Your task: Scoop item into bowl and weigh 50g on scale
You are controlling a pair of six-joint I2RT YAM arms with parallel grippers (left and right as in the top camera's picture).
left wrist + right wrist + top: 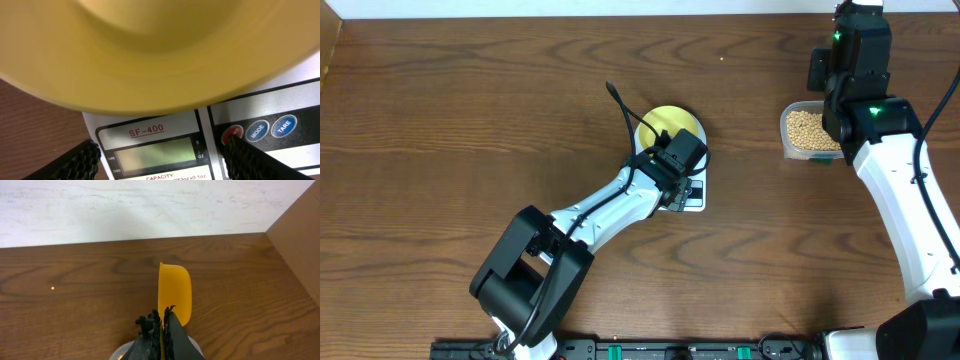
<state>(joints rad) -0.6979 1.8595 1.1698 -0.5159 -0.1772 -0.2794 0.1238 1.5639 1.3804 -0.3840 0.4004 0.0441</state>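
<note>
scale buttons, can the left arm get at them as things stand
Probably yes: the left gripper hangs open just over the scale at its display end, one finger beside the buttons, and the bowl sits further back without covering them.

- A dark brown wood-grain table [440, 150] fills the whole scene.
- A clear rectangular plastic container [786, 130] sits on the table at the far right.
- A yellow plastic scoop [174, 292] is turned on its edge above the table.
- A tiny pale speck [53, 287] lies on the wood towards the far side.
- A white wall [150, 205] runs along the far edge.
- A plain brown side board [300, 240] stands at the right.
</note>
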